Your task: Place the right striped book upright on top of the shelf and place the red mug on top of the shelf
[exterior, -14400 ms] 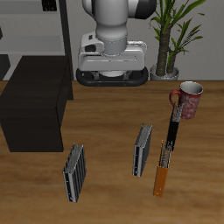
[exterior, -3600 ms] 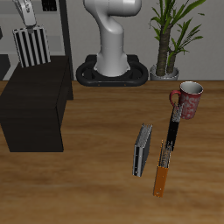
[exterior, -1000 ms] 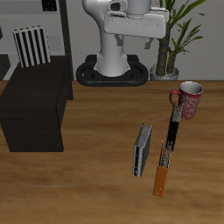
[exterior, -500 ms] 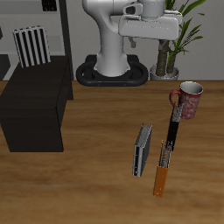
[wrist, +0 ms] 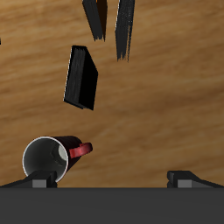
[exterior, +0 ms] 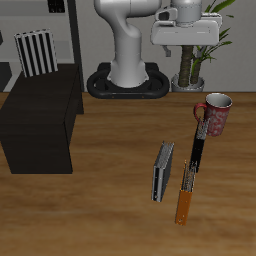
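The right striped book (exterior: 36, 52) stands upright on the back of the black shelf (exterior: 40, 120). The red mug (exterior: 215, 115) stands upright on the table, handle toward the table's middle; in the wrist view the mug (wrist: 45, 160) shows its pale inside. My gripper (exterior: 186, 46) hangs high above the table, farther back than the mug, beside the plant. In the wrist view my gripper (wrist: 112, 182) is open and empty, fingertips (wrist: 38, 182) wide apart, one near the mug's rim in the picture.
The other striped book (exterior: 163, 170) stands on edge mid-table and shows dark in the wrist view (wrist: 81, 77). A black book (exterior: 198, 150) and an orange-spined book (exterior: 186, 203) stand in front of the mug. A potted plant (exterior: 192, 40) and a grey rack (exterior: 70, 20) stand at the back.
The striped book was carried from the table onto the shelf and let go. Over the last second my empty gripper has swung from the robot's base toward the mug's side.
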### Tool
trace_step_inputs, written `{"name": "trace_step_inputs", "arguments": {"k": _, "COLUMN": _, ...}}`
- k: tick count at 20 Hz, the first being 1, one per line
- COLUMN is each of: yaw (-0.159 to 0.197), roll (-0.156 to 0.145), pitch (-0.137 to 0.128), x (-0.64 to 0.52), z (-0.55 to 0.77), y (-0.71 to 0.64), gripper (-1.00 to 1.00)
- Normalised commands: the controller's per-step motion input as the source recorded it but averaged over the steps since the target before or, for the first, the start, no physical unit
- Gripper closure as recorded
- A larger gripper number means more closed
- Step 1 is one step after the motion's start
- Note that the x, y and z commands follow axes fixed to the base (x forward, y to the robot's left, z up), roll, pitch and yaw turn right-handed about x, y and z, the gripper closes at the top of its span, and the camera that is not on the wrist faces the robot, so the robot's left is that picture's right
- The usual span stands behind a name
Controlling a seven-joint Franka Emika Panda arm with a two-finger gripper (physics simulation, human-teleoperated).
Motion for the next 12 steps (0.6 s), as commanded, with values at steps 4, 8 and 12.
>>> {"name": "trace_step_inputs", "arguments": {"k": 4, "yaw": 0.069, "roll": 0.121, "pitch": -0.001, "x": -0.03, "z": -0.27, "y": 0.59, "gripper": -1.0}}
{"name": "trace_step_inputs", "arguments": {"k": 8, "yaw": 0.021, "roll": 0.069, "pitch": 0.049, "x": 0.08, "z": -0.26, "y": 0.49, "gripper": -1.0}}
{"name": "trace_step_inputs", "arguments": {"k": 12, "yaw": 0.035, "roll": 0.049, "pitch": 0.031, "x": 0.09, "z": -0.24, "y": 0.52, "gripper": -1.0}}
